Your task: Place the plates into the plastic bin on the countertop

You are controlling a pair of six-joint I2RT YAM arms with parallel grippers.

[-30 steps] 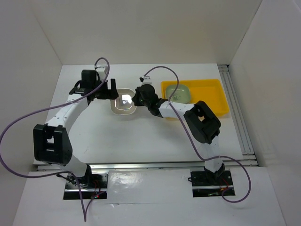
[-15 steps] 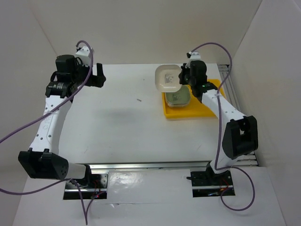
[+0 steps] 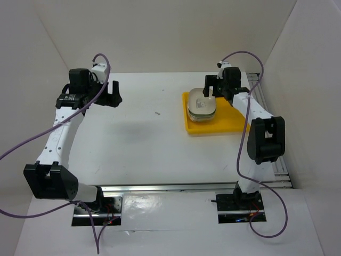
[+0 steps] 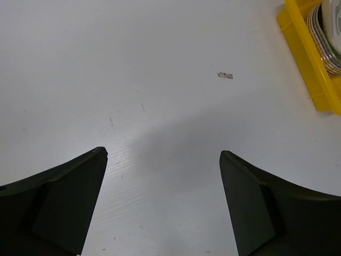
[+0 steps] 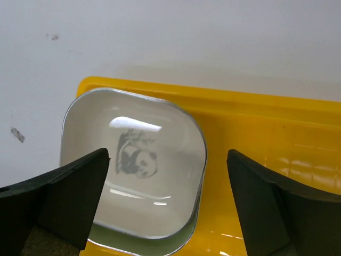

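A stack of plates (image 3: 202, 106) sits in the left half of the yellow plastic bin (image 3: 234, 121) at the back right of the countertop (image 3: 149, 144). In the right wrist view the top plate (image 5: 133, 181) is cream with a panda print, and green rims show under it inside the bin (image 5: 256, 128). My right gripper (image 3: 209, 89) (image 5: 168, 154) hovers open just above the stack and holds nothing. At the back left, my left gripper (image 3: 117, 94) (image 4: 162, 152) stands open over bare countertop; its view shows the bin's corner (image 4: 311, 64) and the plates' edges (image 4: 325, 32) at the top right.
A small dark speck (image 3: 157, 113) (image 4: 225, 75) lies on the countertop left of the bin. White walls enclose the surface on three sides. A metal rail (image 3: 269, 133) runs along the right edge, close beside the bin.
The right gripper carried the cream plate from the table's middle to the bin, set it on the stack and opened. The left arm rose a little at the back left.
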